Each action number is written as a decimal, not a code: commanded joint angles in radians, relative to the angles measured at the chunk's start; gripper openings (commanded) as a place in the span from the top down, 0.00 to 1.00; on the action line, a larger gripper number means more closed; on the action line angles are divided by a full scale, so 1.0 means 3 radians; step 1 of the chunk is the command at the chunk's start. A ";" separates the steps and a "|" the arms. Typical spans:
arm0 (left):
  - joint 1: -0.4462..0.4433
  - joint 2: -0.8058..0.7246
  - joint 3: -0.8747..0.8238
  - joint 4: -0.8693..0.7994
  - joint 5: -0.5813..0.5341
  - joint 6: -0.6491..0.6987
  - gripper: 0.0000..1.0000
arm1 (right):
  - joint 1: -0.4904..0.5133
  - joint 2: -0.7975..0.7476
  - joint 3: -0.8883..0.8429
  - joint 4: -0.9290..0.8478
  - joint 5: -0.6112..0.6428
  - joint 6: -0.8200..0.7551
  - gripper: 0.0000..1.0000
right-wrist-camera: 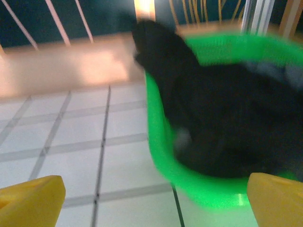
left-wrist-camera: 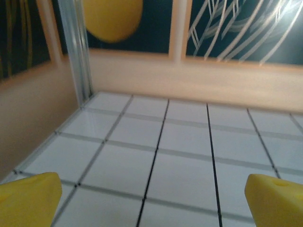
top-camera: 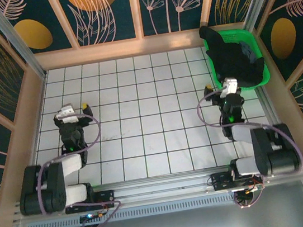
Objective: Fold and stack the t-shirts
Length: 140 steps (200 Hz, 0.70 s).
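The t-shirts lie heaped in a green basket [top-camera: 266,72] at the table's far right corner. A black t-shirt [top-camera: 227,57] spills over the basket's far rim, and a slate blue-grey one [top-camera: 250,51] peeks out beside it. My right gripper [top-camera: 225,85] hovers just in front of the basket's near rim, open, with nothing between its fingers. In the right wrist view the black t-shirt [right-wrist-camera: 222,123] fills the basket [right-wrist-camera: 189,182] ahead of the open right gripper [right-wrist-camera: 154,203]. My left gripper [top-camera: 72,109] stands open over the left side of the table, and its yellow fingertips [left-wrist-camera: 28,201] frame bare tiles.
The white gridded table [top-camera: 141,120] is fenced by low wooden walls [top-camera: 125,48] on three sides. A metal post [left-wrist-camera: 78,52] stands in the far left corner. Purple cables loop beside both arms.
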 commanded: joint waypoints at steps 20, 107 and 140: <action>-0.0155 -0.0596 0.1671 -0.2600 -0.0869 -0.1364 0.01 | -0.0252 -0.0120 0.2151 -0.3133 0.0607 0.1684 0.01; -0.0612 0.0876 0.3792 -0.3927 0.1050 -0.1772 0.12 | -0.0567 0.1843 0.4760 -0.5246 0.0013 0.1472 0.14; -0.1014 0.0899 0.3771 -0.4125 0.1151 -0.1687 0.24 | -0.0585 0.2274 0.4956 -0.5661 0.0088 0.1586 0.17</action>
